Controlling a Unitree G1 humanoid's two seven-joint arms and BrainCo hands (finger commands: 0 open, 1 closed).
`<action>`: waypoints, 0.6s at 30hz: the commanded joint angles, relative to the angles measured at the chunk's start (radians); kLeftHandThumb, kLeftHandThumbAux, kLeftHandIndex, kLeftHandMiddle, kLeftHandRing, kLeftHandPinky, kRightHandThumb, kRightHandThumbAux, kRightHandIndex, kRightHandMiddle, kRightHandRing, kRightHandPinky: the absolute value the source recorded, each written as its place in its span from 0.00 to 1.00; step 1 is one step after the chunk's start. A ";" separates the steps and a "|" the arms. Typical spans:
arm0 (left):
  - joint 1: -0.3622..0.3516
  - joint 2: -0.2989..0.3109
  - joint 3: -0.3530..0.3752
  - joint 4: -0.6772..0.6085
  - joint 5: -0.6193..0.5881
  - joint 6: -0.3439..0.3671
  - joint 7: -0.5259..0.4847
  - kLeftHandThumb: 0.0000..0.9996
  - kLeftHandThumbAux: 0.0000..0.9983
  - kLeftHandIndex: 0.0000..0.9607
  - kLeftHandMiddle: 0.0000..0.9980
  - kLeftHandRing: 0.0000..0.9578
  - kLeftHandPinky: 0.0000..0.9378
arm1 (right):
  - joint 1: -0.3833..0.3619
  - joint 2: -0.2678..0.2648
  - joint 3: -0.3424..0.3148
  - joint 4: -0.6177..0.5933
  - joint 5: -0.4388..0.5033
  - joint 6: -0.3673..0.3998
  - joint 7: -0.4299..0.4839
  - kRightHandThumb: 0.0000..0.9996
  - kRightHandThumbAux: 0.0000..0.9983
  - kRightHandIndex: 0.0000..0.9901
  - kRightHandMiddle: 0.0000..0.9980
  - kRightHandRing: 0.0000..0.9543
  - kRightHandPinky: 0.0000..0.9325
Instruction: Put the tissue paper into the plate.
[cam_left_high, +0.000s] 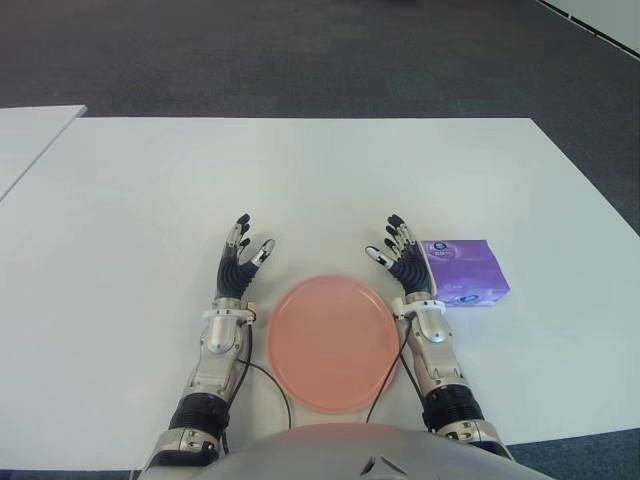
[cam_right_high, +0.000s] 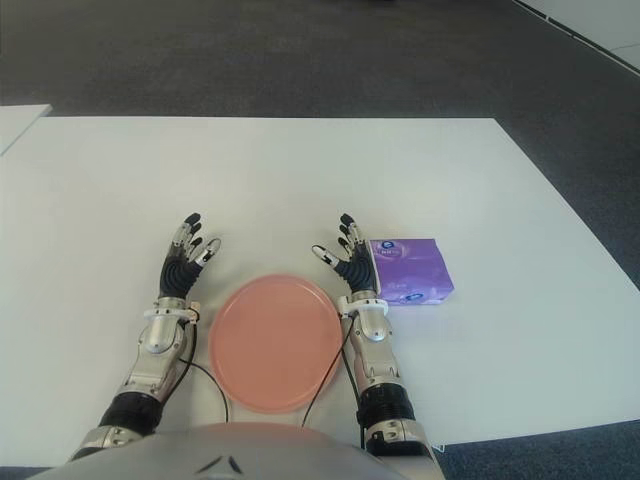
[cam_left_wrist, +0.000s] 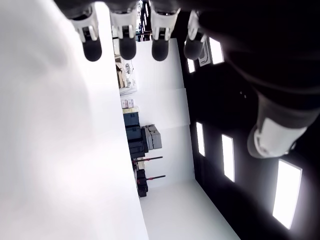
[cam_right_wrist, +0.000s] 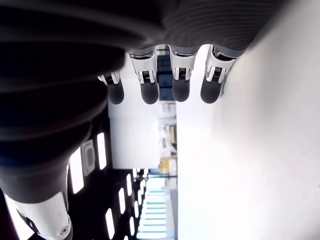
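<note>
The tissues (cam_left_high: 463, 271) lie about midway between the bench's (cam_left_high: 300, 170) near and far edges, just right of the empty plate (cam_left_high: 332, 343). The right hand (cam_left_high: 403, 262), fingers spread, shows just beside the tissues, handy for grasping. The left hand (cam_left_high: 239, 262), also wide, flanks the plate's other side.

We see bare white table (cam_left_high: 300, 180) all round, only our right hand (cam_left_high: 403, 262) between tissue pack (cam_left_high: 463, 270) and plate (cam_left_high: 333, 343)

Your robot, itemised: left hand (cam_left_high: 238, 262) and right hand (cam_left_high: 404, 262), each with black ribbed palm and silver-and-black fingers tipped in dark pads (cam_right_wrist: 181, 89); white wrist cuffs; silver forearms with black ribbed elbow sleeves; thin black cable at each forearm; grey rounded torso.
</note>
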 joint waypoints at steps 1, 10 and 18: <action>0.053 -0.011 -0.010 0.015 0.000 0.038 -0.007 0.00 0.52 0.00 0.00 0.00 0.00 | 0.061 -0.001 0.006 0.046 -0.006 0.077 -0.001 0.01 0.73 0.00 0.00 0.00 0.00; 0.063 -0.017 -0.012 -0.020 -0.012 0.061 -0.021 0.00 0.51 0.00 0.00 0.00 0.00 | 0.070 -0.003 0.013 0.028 -0.017 0.081 -0.001 0.01 0.72 0.01 0.00 0.00 0.00; 0.061 -0.026 -0.010 -0.034 -0.036 0.075 -0.035 0.01 0.49 0.00 0.00 0.00 0.00 | 0.070 -0.008 0.016 0.031 -0.022 0.074 0.000 0.00 0.70 0.01 0.00 0.00 0.00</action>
